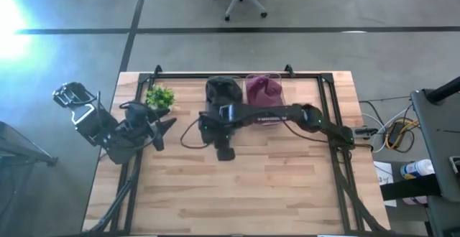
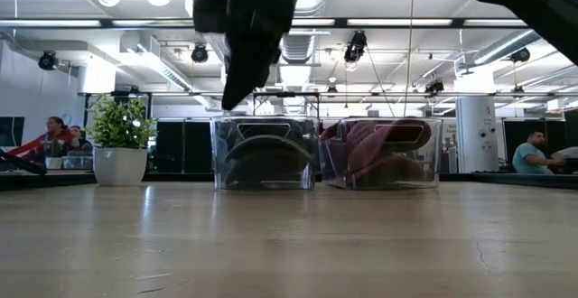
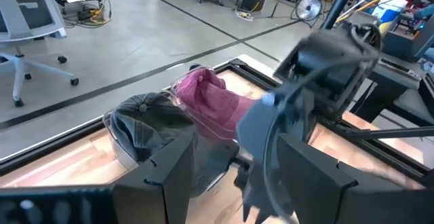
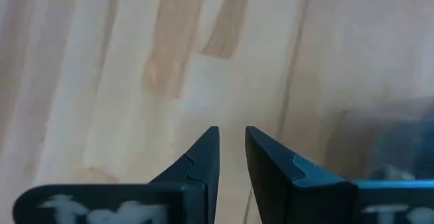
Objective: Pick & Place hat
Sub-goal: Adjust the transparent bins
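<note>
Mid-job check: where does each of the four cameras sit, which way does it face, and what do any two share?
High: overhead, straight down; both arms, left gripper, right gripper.
Low: table height, level; two clear plastic bins, dark hat, pink hat.
Left wrist: faces the bins; own fingers, right arm.
Right wrist: faces down at wooden table; own fingers, narrowly apart.
Shared: both hats, small potted plant.

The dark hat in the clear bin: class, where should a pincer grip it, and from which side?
Grip the dark hat by its crown, coming straight down from above. It sits inside an open-topped clear bin whose walls block any sideways approach, and the crown bulges uppermost toward the opening.
</note>
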